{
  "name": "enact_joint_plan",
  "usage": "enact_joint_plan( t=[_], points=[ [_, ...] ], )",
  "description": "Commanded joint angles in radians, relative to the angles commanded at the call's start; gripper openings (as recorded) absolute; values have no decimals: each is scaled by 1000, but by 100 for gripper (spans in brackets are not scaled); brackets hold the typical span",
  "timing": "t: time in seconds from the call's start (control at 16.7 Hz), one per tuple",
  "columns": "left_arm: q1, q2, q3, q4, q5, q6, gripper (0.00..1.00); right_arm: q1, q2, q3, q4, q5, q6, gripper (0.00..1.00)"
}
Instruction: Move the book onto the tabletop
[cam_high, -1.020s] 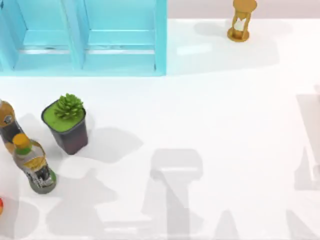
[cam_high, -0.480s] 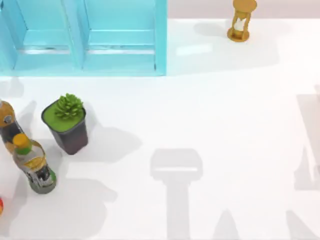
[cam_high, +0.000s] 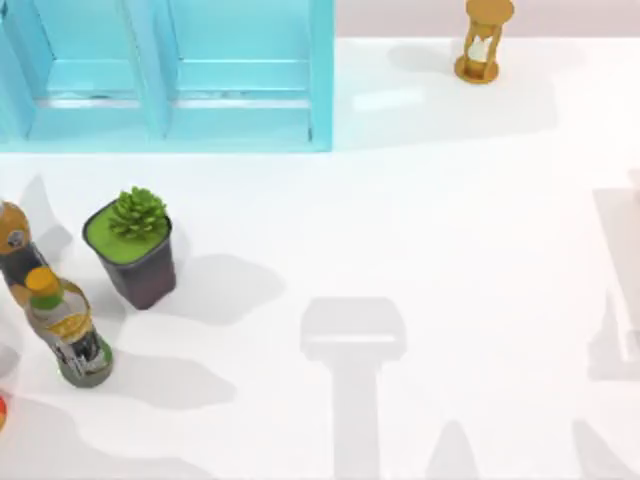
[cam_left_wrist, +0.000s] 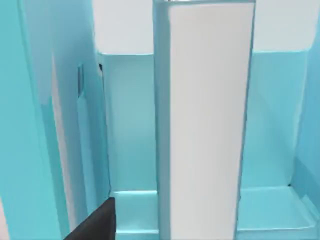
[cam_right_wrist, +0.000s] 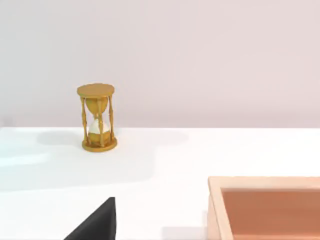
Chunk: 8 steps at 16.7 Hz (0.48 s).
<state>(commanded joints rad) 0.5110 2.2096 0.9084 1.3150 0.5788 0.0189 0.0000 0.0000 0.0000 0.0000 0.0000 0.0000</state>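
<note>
Glossy white tabletop (cam_high: 450, 230), light-blue cabinet (cam_high: 170, 75) at its far edge.

- Book (cam_left_wrist: 202, 120): stands upright inside a cabinet compartment, white page edges facing the left wrist camera, thin teal cover edges either side. Not yet on the tabletop.
- Left gripper (cam_left_wrist: 95, 225): just in front of the cabinet opening, aimed in at the book, apart from it. You can't tell from these views whether it is open or closed.
- Right gripper (cam_right_wrist: 97, 225): idle, well away from the cabinet, looking towards the hourglass (cam_high: 482, 42). Open or closed: cannot tell.

Step, as judged: approach, before any grasp. Next you'd want the left gripper to bracket the book across its covers, close, then draw it straight out of the cabinet without scraping the divider, and lay it on bare tabletop in front of the cabinet.

Count: one book, one cabinet, one hourglass, one plant pot (cam_high: 135, 250), two bottles (cam_high: 65, 330), one wooden box (cam_right_wrist: 265, 207).
</note>
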Motion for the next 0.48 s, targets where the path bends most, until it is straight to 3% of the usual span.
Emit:
enact_joint_plan(
  t=[0.48],
  points=[
    [22,105,35,54,27,-2,100,0,0,0,0,0,0,100]
  ],
)
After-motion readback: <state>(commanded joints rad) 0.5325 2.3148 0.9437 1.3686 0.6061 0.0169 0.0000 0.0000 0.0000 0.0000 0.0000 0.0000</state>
